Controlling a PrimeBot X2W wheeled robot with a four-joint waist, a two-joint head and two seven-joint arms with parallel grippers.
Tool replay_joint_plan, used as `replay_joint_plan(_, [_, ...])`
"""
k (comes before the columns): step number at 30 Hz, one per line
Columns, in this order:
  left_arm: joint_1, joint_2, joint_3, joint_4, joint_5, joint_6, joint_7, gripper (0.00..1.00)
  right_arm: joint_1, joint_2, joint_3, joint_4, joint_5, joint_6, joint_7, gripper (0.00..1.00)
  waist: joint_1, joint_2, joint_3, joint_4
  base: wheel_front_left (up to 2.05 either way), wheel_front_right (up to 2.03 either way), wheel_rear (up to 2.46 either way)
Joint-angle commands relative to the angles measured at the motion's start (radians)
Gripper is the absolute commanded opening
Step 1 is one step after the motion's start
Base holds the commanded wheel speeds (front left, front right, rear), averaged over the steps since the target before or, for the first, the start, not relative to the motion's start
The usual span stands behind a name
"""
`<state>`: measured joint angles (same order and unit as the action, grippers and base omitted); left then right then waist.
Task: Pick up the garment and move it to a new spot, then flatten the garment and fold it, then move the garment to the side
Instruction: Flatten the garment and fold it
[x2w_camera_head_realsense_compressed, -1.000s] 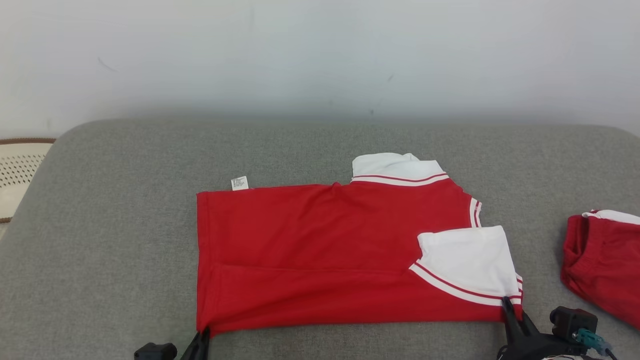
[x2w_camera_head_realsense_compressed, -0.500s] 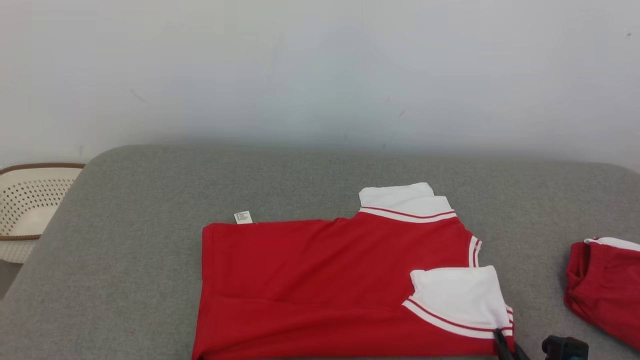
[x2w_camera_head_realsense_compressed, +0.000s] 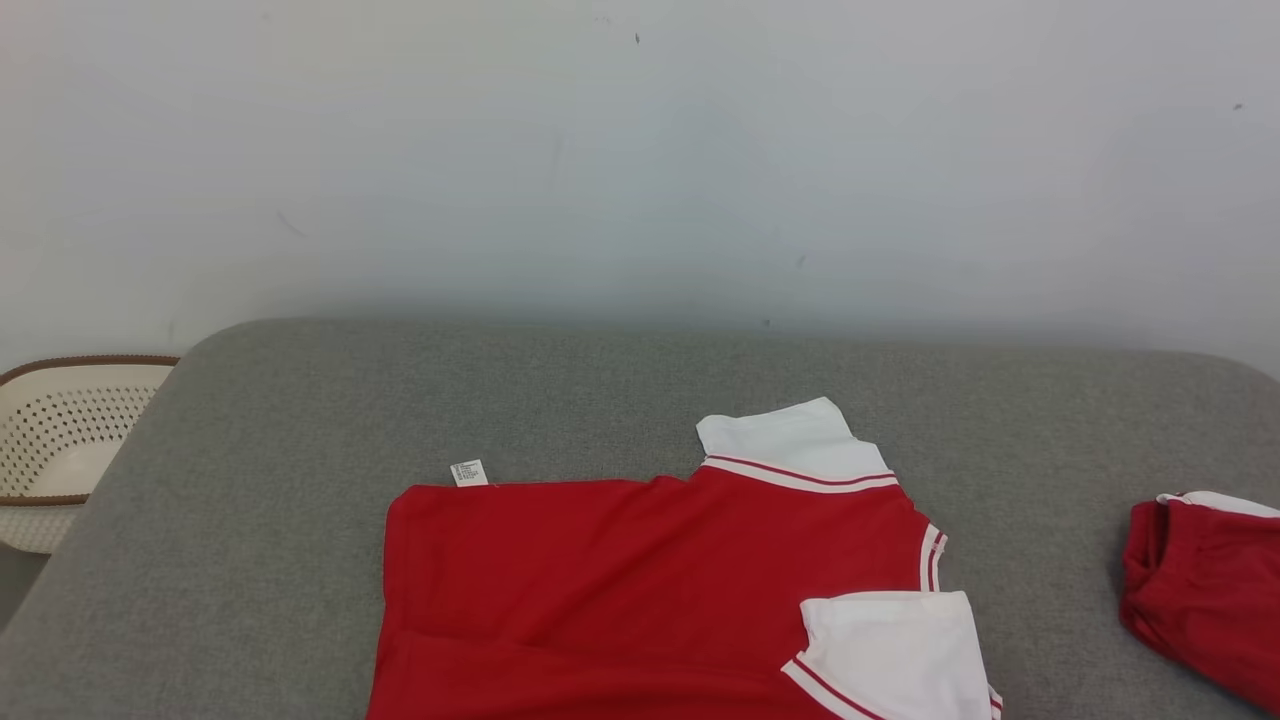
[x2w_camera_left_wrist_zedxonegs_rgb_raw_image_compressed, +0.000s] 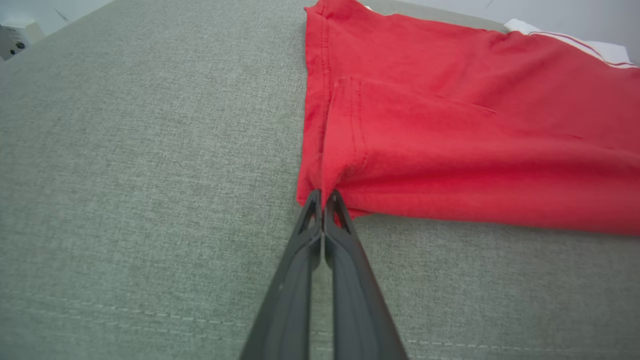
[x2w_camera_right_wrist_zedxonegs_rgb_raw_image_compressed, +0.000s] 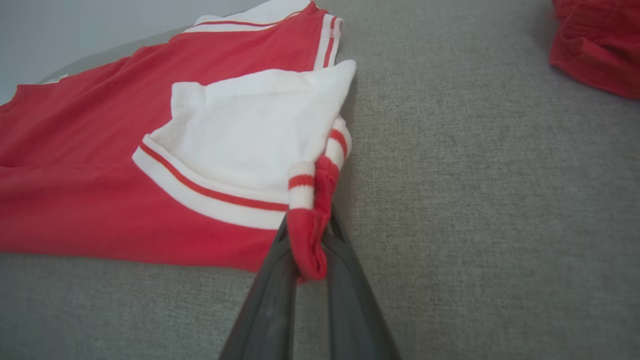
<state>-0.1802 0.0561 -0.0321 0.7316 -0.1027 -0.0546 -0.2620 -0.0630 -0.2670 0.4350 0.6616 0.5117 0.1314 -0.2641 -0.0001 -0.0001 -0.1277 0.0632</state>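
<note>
Basket (x2w_camera_head_realsense_compressed: 60, 440) of pale perforated plastic sits at the far left, off the edge of the grey cushion (x2w_camera_head_realsense_compressed: 250, 560), and you can ignore it.

Next to the right, your left gripper (x2w_camera_left_wrist_zedxonegs_rgb_raw_image_compressed: 324, 197) has its two dark fingers pressed together on the near left corner of the garment (x2w_camera_head_realsense_compressed: 640, 580), where the red hem doubles over. In the left wrist view the cloth spreads away from those tips, ahead and to the right.

The garment lies on the cushion with its long axis running left to right across the head view. The hem is at the left, with a small care label (x2w_camera_head_realsense_compressed: 468, 473) at its far corner. One white sleeve (x2w_camera_head_realsense_compressed: 790, 445) is at the far right, and the other is folded in on top at the near right.

Your right gripper (x2w_camera_right_wrist_zedxonegs_rgb_raw_image_compressed: 309, 227) is clamped on the near right corner, with a bunch of red cloth and striped cuff pinched between its fingers.

So the near edge runs straight from one pair of jaws to the other, and each arm holds its own end. I judge the coming move is to open both grippers and let go of that edge.

A second red piece (x2w_camera_head_realsense_compressed: 1200, 590) lies well apart at the far right.
</note>
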Motion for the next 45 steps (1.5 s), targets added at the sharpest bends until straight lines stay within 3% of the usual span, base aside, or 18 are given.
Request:
replay_joint_plan(1, [0.021, 0.011, 0.009, 0.002, 0.011, 0.004, -0.004, 0.00, 0.019, -0.008, 0.006, -0.005, 0.007, -0.001, 0.000, 0.00, 0.0001, 0.0001, 0.000, -0.005, 0.00, 0.00, 0.00])
replay_joint_plan(10, [0.012, 0.009, 0.025, 0.027, 0.026, 0.006, -0.004, 0.00, 0.021, -0.015, 0.041, -0.031, 0.027, -0.001, 0.000, 0.00, 0.0001, 0.0001, 0.014, -0.023, 0.00, 0.00, 0.00])
replay_joint_plan(11, [0.009, 0.008, 0.022, 0.029, 0.028, 0.006, -0.004, 0.00, 0.014, -0.013, 0.035, -0.032, 0.025, -0.001, 0.000, 0.15, 0.0001, 0.0001, 0.016, -0.022, 0.00, 0.00, 0.00])
replay_joint_plan(12, [0.005, 0.008, 0.022, 0.033, 0.027, 0.004, -0.004, 0.00, 0.009, -0.011, 0.031, -0.031, 0.021, -0.001, 0.000, 0.67, 0.0001, 0.0001, 0.019, -0.019, 0.00, 0.00, 0.00])
replay_joint_plan(13, [0.002, 0.008, 0.022, 0.037, 0.028, 0.002, -0.004, 0.00, 0.007, -0.009, 0.027, -0.030, 0.017, -0.001, 0.000, 1.00, 0.0001, 0.0001, 0.021, -0.016, 0.00, 0.00, 0.00])
replay_joint_plan(15, [-0.006, 0.007, 0.022, 0.042, 0.030, 0.001, -0.004, 0.46, -0.001, -0.006, 0.014, -0.029, 0.009, -0.001, 0.000, 1.00, 0.0001, 0.0001, 0.026, -0.010, 0.00, 0.00, 0.00])
replay_joint_plan(16, [-0.010, 0.006, 0.023, 0.043, 0.032, 0.005, -0.004, 0.61, -0.007, -0.006, 0.006, -0.030, 0.001, -0.001, 0.000, 1.00, 0.0001, 0.0001, 0.028, -0.007, 0.00, 0.00, 0.00])
replay_joint_plan(17, [-0.011, 0.007, 0.026, 0.044, 0.034, 0.010, -0.004, 0.95, -0.009, -0.005, -0.005, -0.032, -0.003, -0.001, 0.000, 1.00, 0.0001, 0.0001, 0.030, -0.005, 0.00, 0.00, 0.00])
replay_joint_plan(18, [-0.010, 0.008, 0.029, 0.045, 0.035, 0.013, -0.004, 1.00, -0.010, -0.005, -0.016, -0.034, -0.010, -0.001, 0.000, 1.00, 0.0001, 0.0001, 0.032, -0.004, 0.00, 0.00, 0.00])
replay_joint_plan(30, [0.001, 0.029, 0.059, 0.006, 0.055, 0.066, -0.004, 1.00, -0.024, 0.027, -0.207, -0.088, -0.131, -0.001, 0.000, 1.00, 0.0001, 0.0001, 0.051, -0.003, 0.00, 0.00, 0.00])
replay_joint_plan(39, [-0.082, 0.019, 0.051, -0.102, 0.054, 0.043, -0.004, 1.00, -0.107, 0.042, -0.258, -0.129, -0.201, -0.001, 0.000, 1.00, 0.0001, 0.0001, 0.087, -0.005, 0.00, 0.00, 0.00])
replay_joint_plan(45, [-0.164, 0.015, 0.043, -0.097, 0.041, 0.009, -0.004, 1.00, -0.192, 0.045, -0.241, -0.115, -0.218, -0.001, 0.000, 1.00, 0.0001, 0.0001, 0.127, -0.009, 0.00, 0.00, 0.00])
